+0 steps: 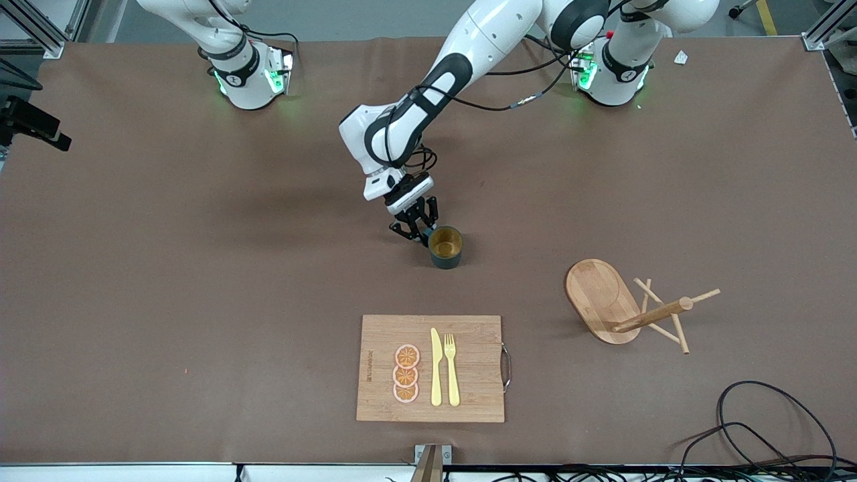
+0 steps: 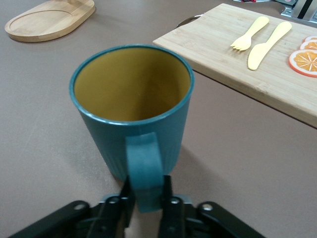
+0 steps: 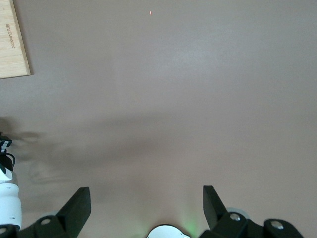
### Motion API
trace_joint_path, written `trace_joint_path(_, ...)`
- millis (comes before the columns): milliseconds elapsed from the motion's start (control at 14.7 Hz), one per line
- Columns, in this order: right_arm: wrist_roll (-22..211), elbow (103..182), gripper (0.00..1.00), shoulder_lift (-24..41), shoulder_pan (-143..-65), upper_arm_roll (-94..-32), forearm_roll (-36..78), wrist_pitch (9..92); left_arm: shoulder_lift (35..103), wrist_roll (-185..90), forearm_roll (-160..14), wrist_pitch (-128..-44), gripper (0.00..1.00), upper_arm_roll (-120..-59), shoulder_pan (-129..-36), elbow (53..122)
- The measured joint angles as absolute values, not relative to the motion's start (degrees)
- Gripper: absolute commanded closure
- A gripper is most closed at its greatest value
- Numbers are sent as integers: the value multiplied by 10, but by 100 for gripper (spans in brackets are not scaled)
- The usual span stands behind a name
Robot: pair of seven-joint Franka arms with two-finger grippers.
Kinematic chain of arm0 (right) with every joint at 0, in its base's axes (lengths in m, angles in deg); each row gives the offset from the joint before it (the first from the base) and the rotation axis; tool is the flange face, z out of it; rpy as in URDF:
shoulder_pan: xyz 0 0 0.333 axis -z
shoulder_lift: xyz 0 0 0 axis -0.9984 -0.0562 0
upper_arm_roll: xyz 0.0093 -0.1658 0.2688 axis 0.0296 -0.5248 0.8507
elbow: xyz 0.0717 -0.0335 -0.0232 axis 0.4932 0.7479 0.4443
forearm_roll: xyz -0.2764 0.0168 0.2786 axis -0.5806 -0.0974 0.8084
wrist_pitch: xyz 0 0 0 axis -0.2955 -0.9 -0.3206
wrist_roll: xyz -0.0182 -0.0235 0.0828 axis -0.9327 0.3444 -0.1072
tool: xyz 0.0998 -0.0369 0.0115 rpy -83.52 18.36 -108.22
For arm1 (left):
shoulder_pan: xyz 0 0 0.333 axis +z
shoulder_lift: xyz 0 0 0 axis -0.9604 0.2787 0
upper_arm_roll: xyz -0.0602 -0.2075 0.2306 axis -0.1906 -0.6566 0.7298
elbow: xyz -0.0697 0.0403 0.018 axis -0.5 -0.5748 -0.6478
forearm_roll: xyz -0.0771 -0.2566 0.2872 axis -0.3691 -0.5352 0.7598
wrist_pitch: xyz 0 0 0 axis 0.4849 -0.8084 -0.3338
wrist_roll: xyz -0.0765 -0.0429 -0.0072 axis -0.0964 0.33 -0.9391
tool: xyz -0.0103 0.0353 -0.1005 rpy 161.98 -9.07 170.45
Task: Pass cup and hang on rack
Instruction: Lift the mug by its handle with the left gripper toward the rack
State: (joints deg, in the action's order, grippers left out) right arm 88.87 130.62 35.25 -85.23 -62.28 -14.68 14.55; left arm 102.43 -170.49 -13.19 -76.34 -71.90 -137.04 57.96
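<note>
The dark teal cup (image 1: pixel 445 248) with a yellowish-tan inside stands upright on the brown table near its middle. My left gripper (image 1: pixel 420 233) is beside it, shut on its loop handle. In the left wrist view the cup (image 2: pixel 101 139) fills the middle and the left gripper (image 2: pixel 147 187) pinches the handle (image 2: pixel 143 163) from both sides. The wooden rack (image 1: pixel 602 298) sits toward the left arm's end of the table, nearer to the front camera than the cup; its post (image 1: pixel 653 314) carries thin pegs. My right gripper (image 3: pixel 146 191) is open and empty over bare table, at the left edge of the front view.
A bamboo cutting board (image 1: pixel 475 395) with a yellow knife (image 1: pixel 436 368), a yellow fork (image 1: pixel 452 368) and orange slices (image 1: pixel 406 373) lies nearer to the front camera than the cup. Black cables (image 1: pixel 756 428) lie at the table corner near the rack.
</note>
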Motion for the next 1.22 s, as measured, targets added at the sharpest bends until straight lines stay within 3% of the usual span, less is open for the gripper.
trace_joint_path(543,899,1307,0,353,-852,-625,-153,145,1008,-1711,-173,-797,100,-719,-1339,558)
trace_joint_path(1222,905,1307,0,353,-852,-623,-153,141,852,-1576,-462,-826,100,-719,-1249,549)
